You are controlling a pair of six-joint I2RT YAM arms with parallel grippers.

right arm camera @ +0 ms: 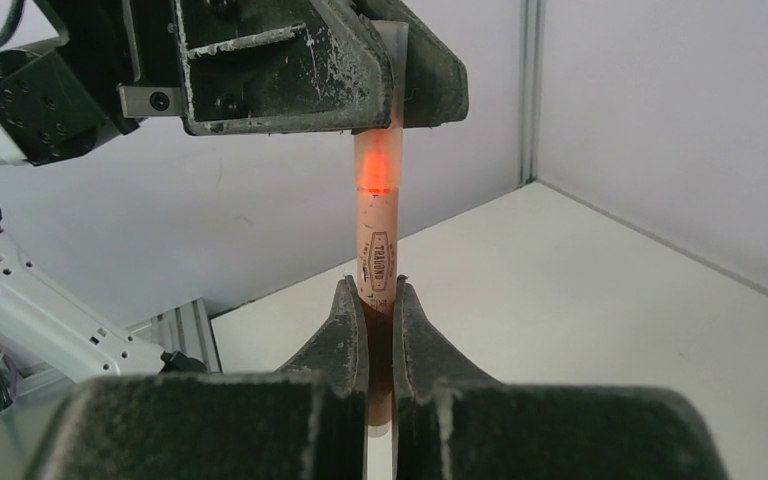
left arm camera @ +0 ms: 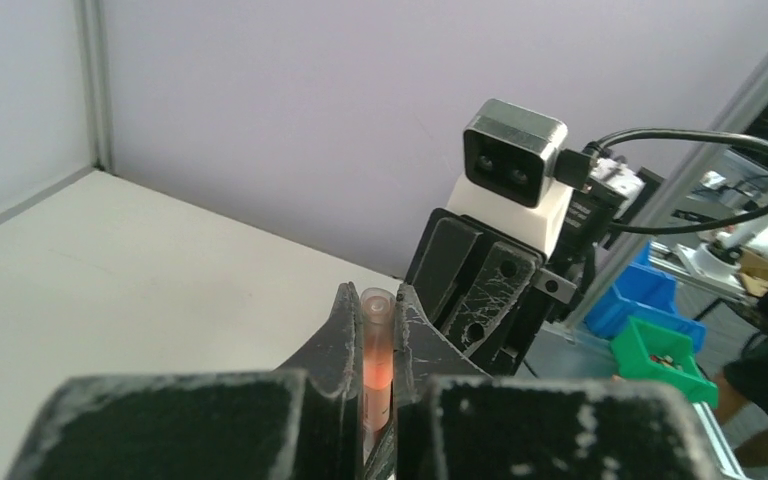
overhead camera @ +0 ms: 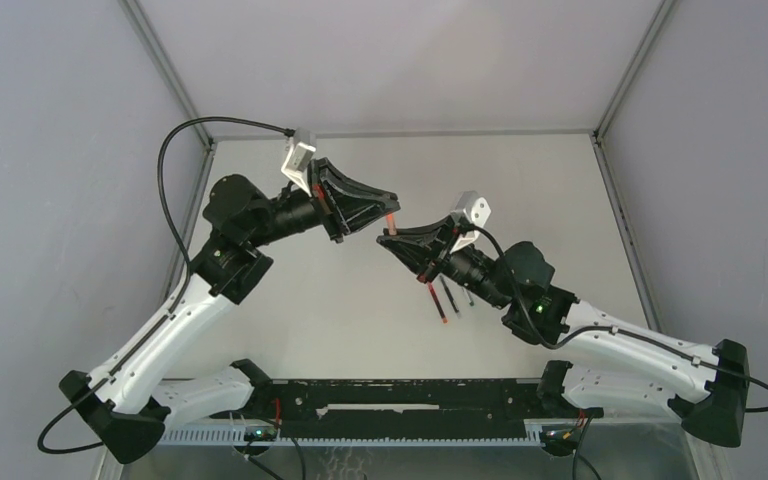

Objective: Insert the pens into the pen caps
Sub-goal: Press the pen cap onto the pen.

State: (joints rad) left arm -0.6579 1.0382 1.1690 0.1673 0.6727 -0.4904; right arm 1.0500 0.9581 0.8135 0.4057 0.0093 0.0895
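Observation:
My left gripper [overhead camera: 390, 203] is shut on a translucent red pen cap [left arm camera: 377, 345]. It holds the cap in the air over the middle of the table. My right gripper [overhead camera: 389, 238] is shut on a red pen [right arm camera: 376, 245] just below it. The pen stands upright from my right fingers [right arm camera: 345, 325] and its upper end is inside the cap [right arm camera: 377, 150], between the left gripper's jaws. A red glow shows where pen and cap overlap. In the top view only a short red stretch of pen [overhead camera: 391, 219] shows between the two grippers.
Three more pens lie on the white table [overhead camera: 340, 310] under my right wrist: a red one [overhead camera: 437, 301] and two dark ones [overhead camera: 451, 297] [overhead camera: 468, 293], partly hidden by the arm. Grey walls close the table at the left, back and right.

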